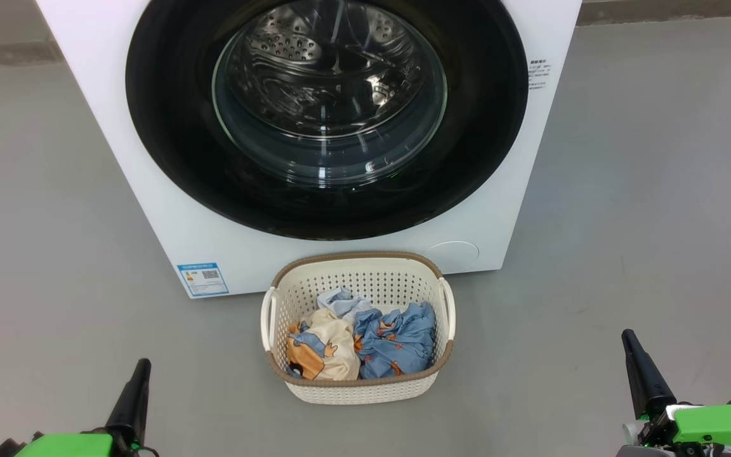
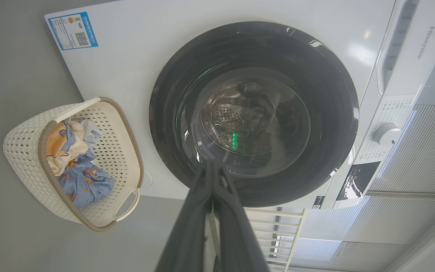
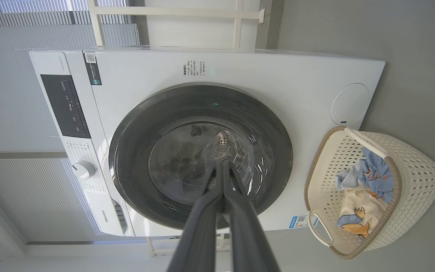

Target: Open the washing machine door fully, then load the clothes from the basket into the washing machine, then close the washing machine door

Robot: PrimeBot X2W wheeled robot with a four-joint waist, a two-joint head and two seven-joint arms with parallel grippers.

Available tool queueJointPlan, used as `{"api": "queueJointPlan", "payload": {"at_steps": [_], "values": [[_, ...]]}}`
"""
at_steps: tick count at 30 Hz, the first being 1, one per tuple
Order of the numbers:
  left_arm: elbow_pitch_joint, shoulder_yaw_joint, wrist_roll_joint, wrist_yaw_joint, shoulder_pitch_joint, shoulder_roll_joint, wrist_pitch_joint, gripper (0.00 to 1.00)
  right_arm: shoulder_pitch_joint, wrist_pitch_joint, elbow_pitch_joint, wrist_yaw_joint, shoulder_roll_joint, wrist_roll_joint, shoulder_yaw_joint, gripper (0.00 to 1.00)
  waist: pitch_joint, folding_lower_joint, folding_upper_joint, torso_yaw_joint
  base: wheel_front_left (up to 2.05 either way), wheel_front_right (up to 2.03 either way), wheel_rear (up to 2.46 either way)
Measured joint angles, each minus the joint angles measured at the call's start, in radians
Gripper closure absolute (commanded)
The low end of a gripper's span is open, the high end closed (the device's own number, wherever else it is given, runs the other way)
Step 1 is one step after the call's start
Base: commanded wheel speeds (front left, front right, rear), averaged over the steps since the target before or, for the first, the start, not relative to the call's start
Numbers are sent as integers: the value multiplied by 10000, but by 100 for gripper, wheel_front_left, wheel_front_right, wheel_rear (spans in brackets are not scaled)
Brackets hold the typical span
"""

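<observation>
While the door [image 1: 327, 114] is shut, the basket [image 1: 359, 388] stands before it.

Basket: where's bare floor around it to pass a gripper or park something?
Free: grey floor left of the basket, from the washing machine to the left gripper; likewise right, toward the right gripper. Tight: basket's back rim close under the washing machine door; basket bottom covered by clothes.

The left gripper [image 1: 139, 374] is low on the robot's left side, with its two dark fingers pressed together and pointing forward from the green left wrist [image 1: 67, 444]. The right gripper [image 1: 631, 346] has the same pose on the right side, with its fingers together, above the green right wrist [image 1: 721, 424].
</observation>
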Motion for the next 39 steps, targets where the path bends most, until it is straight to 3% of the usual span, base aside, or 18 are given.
{"api": "queueJointPlan", "payload": {"at_steps": [38, 39], "values": [[0, 2, 0, 0, 0, 0, 0, 100, 0, 0, 0, 0, 0, 0, 0, 100, 0, 0, 0, 0, 0, 0, 0], [46, -12, 0, 10, 13, -8, -6, 0, 12, -10, 46, -4, 4, -2, 4, 0, 0, 0, 0, 0, 0, 0, 0]]}}
